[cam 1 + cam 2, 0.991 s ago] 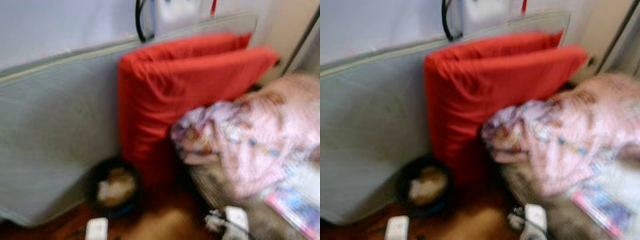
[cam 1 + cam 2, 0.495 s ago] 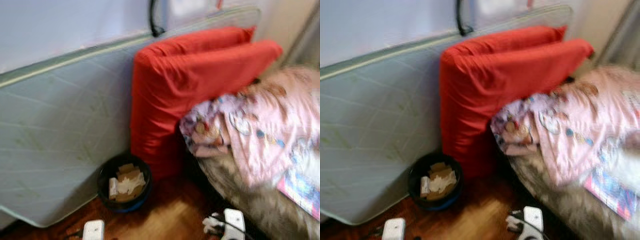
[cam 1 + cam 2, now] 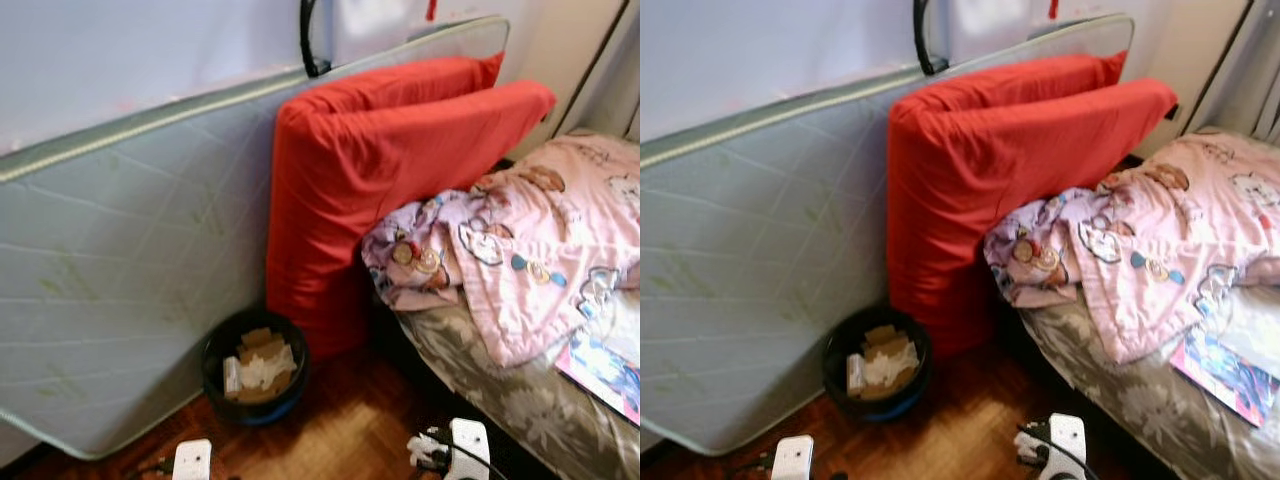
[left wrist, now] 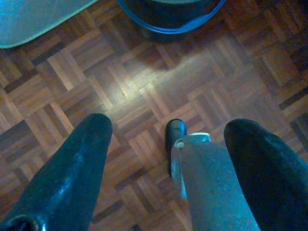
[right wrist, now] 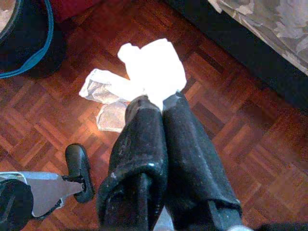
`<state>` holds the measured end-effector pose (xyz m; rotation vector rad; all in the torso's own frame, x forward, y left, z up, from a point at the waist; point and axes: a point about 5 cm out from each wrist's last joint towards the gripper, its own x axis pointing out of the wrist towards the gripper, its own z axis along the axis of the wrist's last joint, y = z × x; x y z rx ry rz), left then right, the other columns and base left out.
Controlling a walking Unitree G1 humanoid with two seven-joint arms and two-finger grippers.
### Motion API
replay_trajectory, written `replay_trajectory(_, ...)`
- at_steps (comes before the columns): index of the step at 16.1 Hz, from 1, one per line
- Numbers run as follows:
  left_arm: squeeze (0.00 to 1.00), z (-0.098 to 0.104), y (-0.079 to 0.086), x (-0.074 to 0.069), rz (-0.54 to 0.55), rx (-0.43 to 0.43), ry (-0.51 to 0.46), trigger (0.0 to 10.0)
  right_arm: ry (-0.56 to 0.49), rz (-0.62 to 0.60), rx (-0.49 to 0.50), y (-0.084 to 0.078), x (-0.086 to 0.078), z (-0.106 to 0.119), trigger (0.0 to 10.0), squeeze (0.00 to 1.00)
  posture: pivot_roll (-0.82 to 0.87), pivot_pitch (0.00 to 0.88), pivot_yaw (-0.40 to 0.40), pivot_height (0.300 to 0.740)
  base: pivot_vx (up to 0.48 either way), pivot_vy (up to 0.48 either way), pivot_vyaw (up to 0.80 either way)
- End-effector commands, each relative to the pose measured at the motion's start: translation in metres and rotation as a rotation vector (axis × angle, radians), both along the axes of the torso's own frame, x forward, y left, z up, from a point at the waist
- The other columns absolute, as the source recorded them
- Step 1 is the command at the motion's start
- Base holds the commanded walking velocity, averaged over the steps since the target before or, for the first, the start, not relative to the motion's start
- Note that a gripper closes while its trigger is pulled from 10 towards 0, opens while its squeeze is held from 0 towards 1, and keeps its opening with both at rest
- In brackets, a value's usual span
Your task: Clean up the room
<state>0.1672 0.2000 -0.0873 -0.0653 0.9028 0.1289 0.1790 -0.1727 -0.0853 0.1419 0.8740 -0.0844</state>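
Observation:
My right gripper [image 5: 160, 100] hangs over the parquet floor, shut on a crumpled white paper [image 5: 154, 67] that sticks out beyond its fingertips. A black waste bin [image 3: 255, 365] with a blue base stands on the floor between the mattress and the red cushion, and holds paper scraps. In the right wrist view the bin's rim [image 5: 29, 43] lies a little way off to the side of the paper. My left gripper [image 4: 171, 122] is open above bare floor, with the bin's rim [image 4: 168, 14] just ahead of it.
A grey mattress [image 3: 120, 260] leans on the wall at the left. A red cushion [image 3: 380, 180] stands against it. At the right is a bed [image 3: 500, 405] with a pink blanket [image 3: 520, 240] and a magazine [image 3: 605, 370]. My own foot [image 5: 79, 168] is on the floor.
The camera has swung a little and steadied, so the picture is sharp now. Nothing in the room has visibly moved.

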Motion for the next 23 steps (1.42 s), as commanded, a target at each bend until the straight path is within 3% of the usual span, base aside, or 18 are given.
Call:
replay_trajectory(1, 0.0, -0.002, 0.001, -0.004, -0.015, 0.007, 0.018, 10.0, -0.011, 0.01, -0.008, 0.0, 0.003, 0.001, 10.0, 0.0, 0.02, 0.0, 0.002, 0.74, 0.0, 0.0, 0.0)
replay_trajectory(8, 0.0, -0.001, 0.002, -0.004, -0.009, 0.006, 0.016, 10.0, 0.035, 0.014, -0.016, -0.014, -0.01, -0.003, 10.0, 0.0, 0.02, 0.003, -0.002, 0.74, 0.0, 0.0, 0.8)
replay_trajectory(21, 0.0, 0.0, 0.002, -0.001, 0.008, 0.011, 0.008, 10.0, 0.018, 0.027, -0.019, -0.013, -0.005, -0.001, 10.0, 0.0, 0.02, 0.001, -0.007, 0.74, 0.0, 0.0, 0.8)
replay_trajectory(23, 0.0, 0.0, 0.003, -0.001, 0.008, 0.012, 0.004, 10.0, 0.024, 0.005, -0.012, -0.013, -0.006, -0.002, 10.0, 0.0, 0.02, 0.0, -0.005, 0.74, 0.0, 0.0, 0.0)
